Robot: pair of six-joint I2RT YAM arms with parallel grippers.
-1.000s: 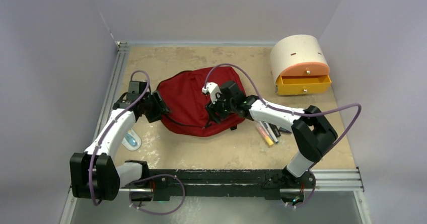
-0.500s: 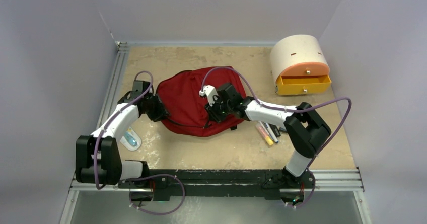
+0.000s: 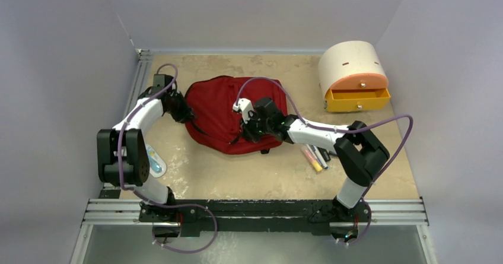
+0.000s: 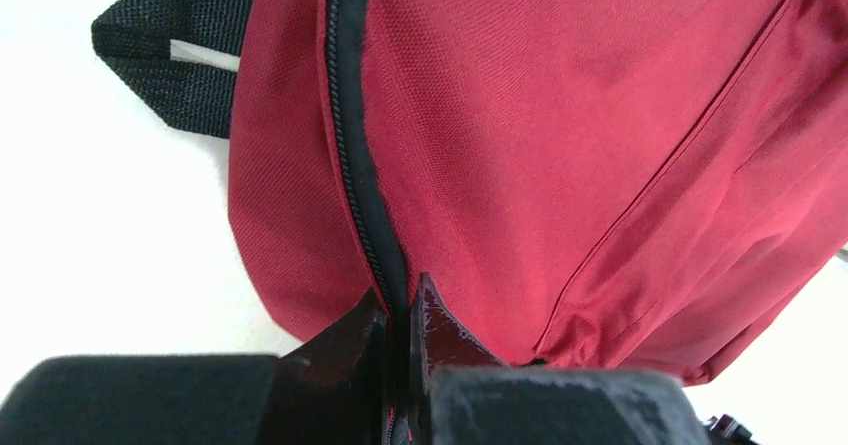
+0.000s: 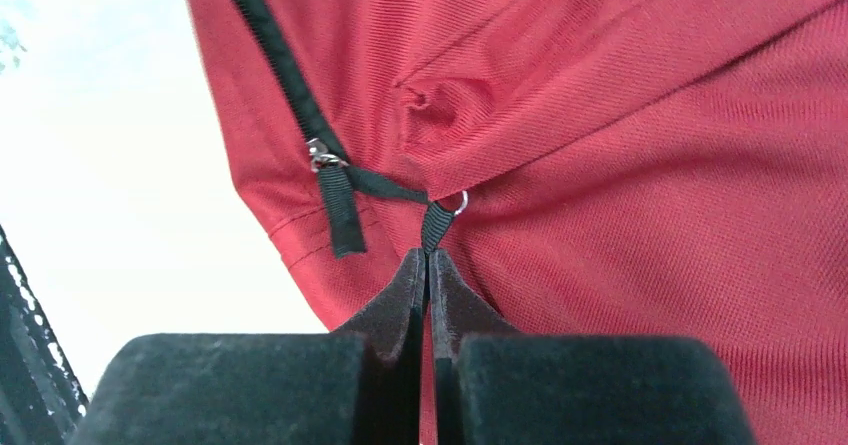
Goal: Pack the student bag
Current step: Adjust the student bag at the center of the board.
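Zipper line [image 4: 350, 155] of student bag [image 3: 216, 107] pinched in left hand [image 4: 402, 310]; black pull tab [image 5: 436, 227] pinched in right hand [image 5: 428, 263].

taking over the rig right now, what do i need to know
Left gripper: shut on the bag at its zip seam, on the bag's left edge.
Right gripper: shut on a zip pull.
Bag lies flat in the middle; pens lie loose just right of it.
Done: both grips set. The zip looks closed, nothing seen packed.
To do: open the zip, load the pens, close it.
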